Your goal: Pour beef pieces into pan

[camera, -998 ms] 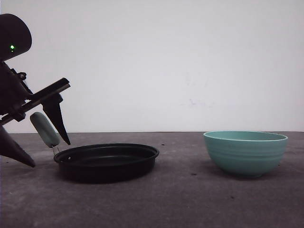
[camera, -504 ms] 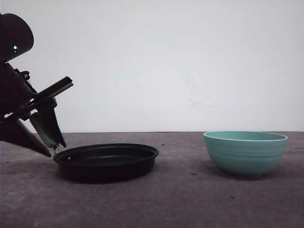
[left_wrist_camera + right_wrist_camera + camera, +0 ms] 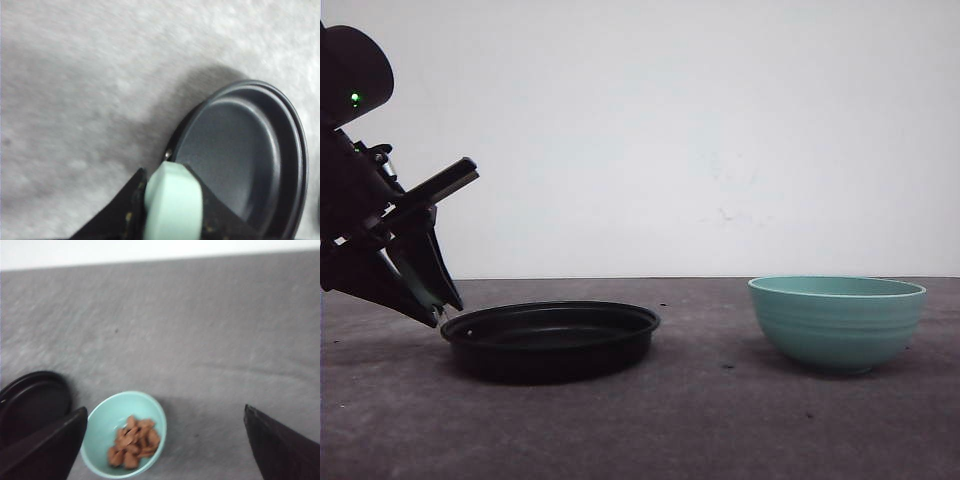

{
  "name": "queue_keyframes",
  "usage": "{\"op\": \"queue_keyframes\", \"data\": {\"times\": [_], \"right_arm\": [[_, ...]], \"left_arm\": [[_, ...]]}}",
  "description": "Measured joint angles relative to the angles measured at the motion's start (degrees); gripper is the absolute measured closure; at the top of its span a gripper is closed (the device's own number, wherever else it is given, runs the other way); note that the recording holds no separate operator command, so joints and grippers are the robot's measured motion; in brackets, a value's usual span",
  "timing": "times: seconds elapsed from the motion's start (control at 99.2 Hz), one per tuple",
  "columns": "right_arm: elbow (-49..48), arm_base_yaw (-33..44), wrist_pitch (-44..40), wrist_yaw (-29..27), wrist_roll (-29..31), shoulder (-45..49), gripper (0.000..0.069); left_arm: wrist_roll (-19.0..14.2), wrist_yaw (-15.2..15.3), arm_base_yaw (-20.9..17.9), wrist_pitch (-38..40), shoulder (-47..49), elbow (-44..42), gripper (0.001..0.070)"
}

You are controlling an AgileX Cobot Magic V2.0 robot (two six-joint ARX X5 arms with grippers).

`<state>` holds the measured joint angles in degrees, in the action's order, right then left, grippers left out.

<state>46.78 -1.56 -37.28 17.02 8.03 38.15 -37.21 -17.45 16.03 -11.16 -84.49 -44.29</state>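
The black pan (image 3: 550,340) rests on the table at the left. My left gripper (image 3: 432,298) is shut on its mint-green handle (image 3: 172,202), which shows between the black fingers (image 3: 127,212) in the left wrist view, the pan's (image 3: 240,155) inside bare. The beef pieces (image 3: 134,441) lie heaped in the teal bowl (image 3: 102,437), seen from above in the right wrist view. My right gripper (image 3: 165,412) hangs open high over the table, the bowl close to one finger and well apart from the other. The pan's rim (image 3: 32,402) shows beside the bowl.
The teal ribbed bowl (image 3: 837,322) stands at the right of the dark grey table (image 3: 720,420), about a hand's width from the pan. A white wall closes off the far edge.
My left gripper has closed around the pan's handle, which stood free between the fingers one second ago. The pan has slid slightly to the right.
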Motion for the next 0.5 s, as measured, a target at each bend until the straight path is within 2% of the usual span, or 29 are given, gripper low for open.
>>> {"op": "queue_keyframes", "data": {"times": [0.081,0.242,0.504], "right_arm": [[0.0,0.0,0.2,2.7,1.4,3.9,0.0103],[0.0,0.0,2.1,5.3,3.0,14.6,0.0263],[0.0,0.0,8.0,7.0,4.5,29.2,0.0488]], "left_arm": [[0.2,-0.9,1.3,-0.3,1.0,0.0,0.0650],[0.1,-4.0,3.2,-0.2,3.6,0.0,0.0650],[-0.1,-4.7,3.5,-0.1,9.0,-0.2,0.0650]]}}
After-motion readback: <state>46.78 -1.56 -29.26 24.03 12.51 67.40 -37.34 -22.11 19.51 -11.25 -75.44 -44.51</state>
